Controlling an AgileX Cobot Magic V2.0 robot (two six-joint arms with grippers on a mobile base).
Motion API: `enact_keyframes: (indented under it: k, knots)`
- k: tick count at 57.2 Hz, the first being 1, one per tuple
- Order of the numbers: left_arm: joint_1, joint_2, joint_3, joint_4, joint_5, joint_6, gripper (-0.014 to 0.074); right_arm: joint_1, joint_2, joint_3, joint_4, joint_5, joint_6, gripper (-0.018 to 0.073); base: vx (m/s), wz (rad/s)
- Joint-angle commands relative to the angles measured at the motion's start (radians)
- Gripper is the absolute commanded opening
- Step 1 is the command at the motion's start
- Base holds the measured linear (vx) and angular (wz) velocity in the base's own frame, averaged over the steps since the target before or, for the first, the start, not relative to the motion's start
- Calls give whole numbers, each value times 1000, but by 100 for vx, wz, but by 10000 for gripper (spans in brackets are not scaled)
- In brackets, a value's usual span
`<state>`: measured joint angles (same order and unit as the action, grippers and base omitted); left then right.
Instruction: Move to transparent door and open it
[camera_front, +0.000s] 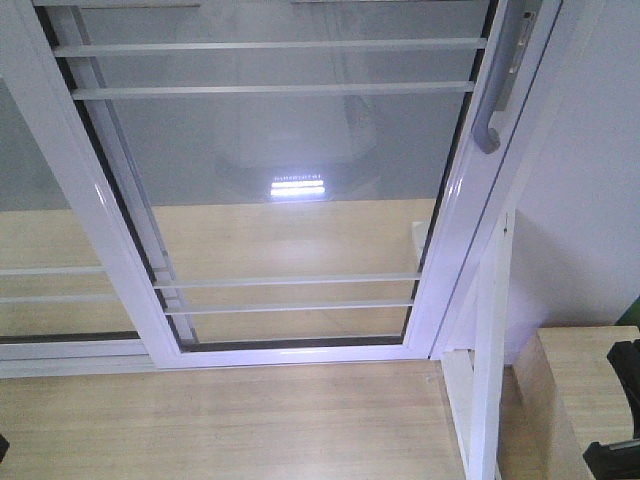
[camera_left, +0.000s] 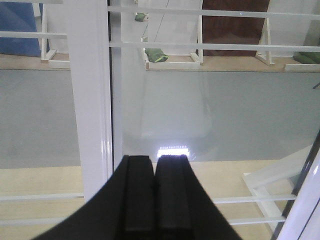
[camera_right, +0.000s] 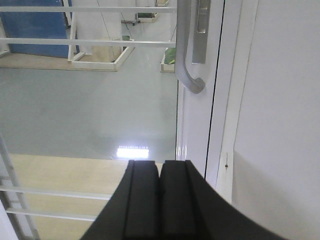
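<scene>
The transparent door (camera_front: 300, 190) fills the front view, a clear glass panel in a glossy white frame with thin white horizontal bars. Its curved grey pull handle (camera_front: 497, 90) sits on the right stile, next to the white wall. In the right wrist view the same handle (camera_right: 189, 50) hangs above and slightly right of my right gripper (camera_right: 160, 162), which is shut with nothing in it. My left gripper (camera_left: 155, 157) is also shut and empty, pointing at the glass just right of the door's white left stile (camera_left: 92, 100).
A second glazed white-framed panel (camera_front: 40, 200) without a handle overlaps on the left. A white wall (camera_front: 590, 200) stands to the right, with a wooden surface (camera_front: 590, 380) and a black part (camera_front: 620, 410) at the lower right. Light wood flooring (camera_front: 220, 420) runs up to the door track.
</scene>
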<state>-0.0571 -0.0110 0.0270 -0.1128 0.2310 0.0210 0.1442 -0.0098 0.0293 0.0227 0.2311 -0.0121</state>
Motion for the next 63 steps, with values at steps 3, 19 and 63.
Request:
enact_keyframes:
  k: [3, 19, 63]
  knots:
    - [-4, -13, 30, -3, -79, -2, -6, -3, -14, 15, -3, -86, 1, -8, 19, -1]
    - [-8, 5, 25, -2, -59, -2, -6, 10, 39, 14, -2, -96, 1, -8, 6, 2]
    - [-12, 9, 25, -2, -41, -2, -6, 8, 48, 14, -2, -87, 1, -8, 0, 0]
